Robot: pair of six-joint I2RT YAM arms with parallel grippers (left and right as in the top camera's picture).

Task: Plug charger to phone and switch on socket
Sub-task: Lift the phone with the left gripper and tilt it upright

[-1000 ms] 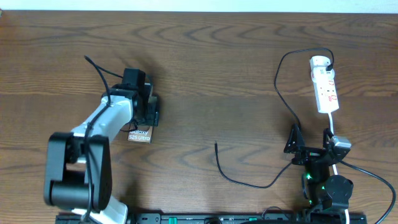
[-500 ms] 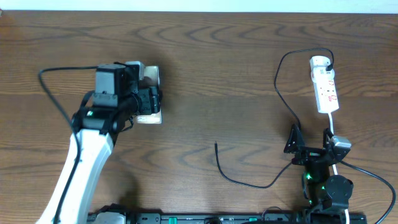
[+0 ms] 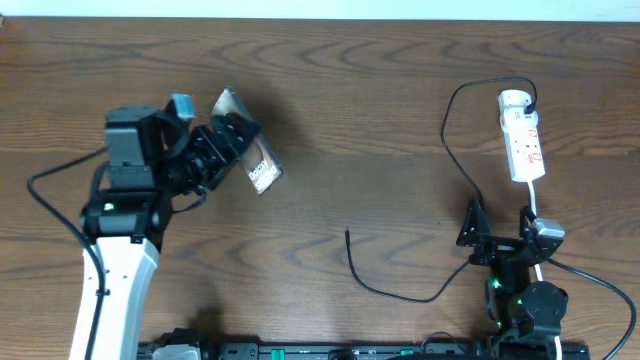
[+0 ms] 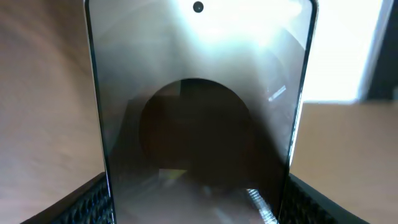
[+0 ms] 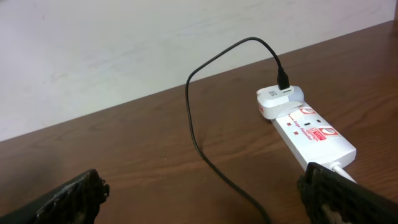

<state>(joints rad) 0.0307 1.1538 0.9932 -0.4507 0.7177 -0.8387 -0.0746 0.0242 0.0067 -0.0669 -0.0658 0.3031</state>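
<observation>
My left gripper [image 3: 225, 150] is shut on the phone [image 3: 252, 160] and holds it tilted above the table at the left. In the left wrist view the phone's glossy face [image 4: 199, 112] fills the frame between the two fingers. The black charger cable [image 3: 450, 150] runs from its plug at the far end of the white socket strip [image 3: 522, 135] down to a loose tip [image 3: 347, 232] at mid-table. My right gripper [image 3: 497, 222] is open and empty, just in front of the strip; its view shows the socket [image 5: 308, 127] and the cable [image 5: 196, 130].
The strip's white lead [image 3: 537, 205] runs back toward the right arm's base. A pale wall [image 5: 155, 43] stands behind the far table edge.
My left gripper has lifted the phone off the table, swung it up and to the right, and tilted it. The right arm, cable and strip have not moved.
</observation>
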